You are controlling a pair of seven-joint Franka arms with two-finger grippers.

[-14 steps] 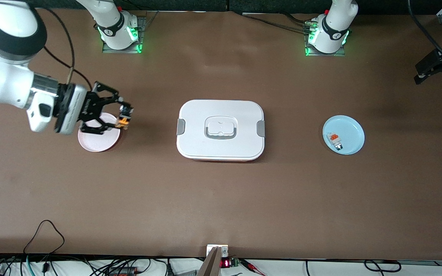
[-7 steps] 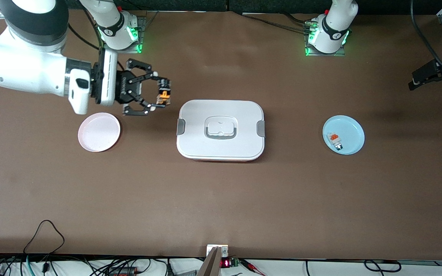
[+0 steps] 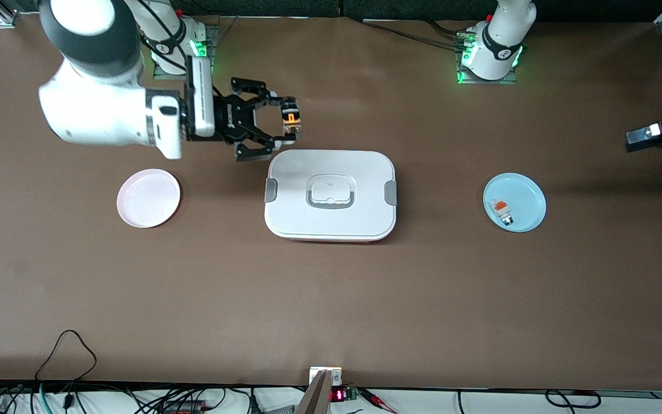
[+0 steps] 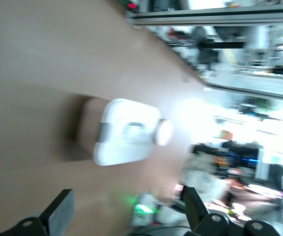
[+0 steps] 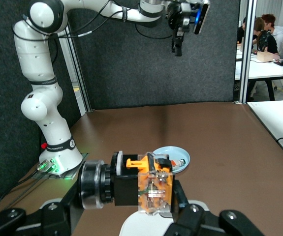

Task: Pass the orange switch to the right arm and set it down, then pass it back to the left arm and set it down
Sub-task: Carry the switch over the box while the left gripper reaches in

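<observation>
My right gripper [image 3: 289, 122] is shut on the orange switch [image 3: 291, 119], a black cylinder with an orange block. It hangs over the table just off the corner of the white box [image 3: 330, 194] that is toward the right arm's base. In the right wrist view the orange switch [image 5: 151, 189] sits crosswise between the fingers, with the box lid [image 5: 146, 223] below. My left gripper [image 4: 129, 216] is open and holds nothing. It is high up at the left arm's end, and the box [image 4: 126, 130] lies far below it.
A bare pink plate [image 3: 148, 198] lies toward the right arm's end. A blue plate [image 3: 514, 202] toward the left arm's end holds a small white-and-grey part with an orange-red top [image 3: 501, 210]. Cables run along the table's near edge.
My right gripper has carried the switch from over the pink plate toward the box and the robots' bases. The left arm's hand has shifted at the edge of the front view.
</observation>
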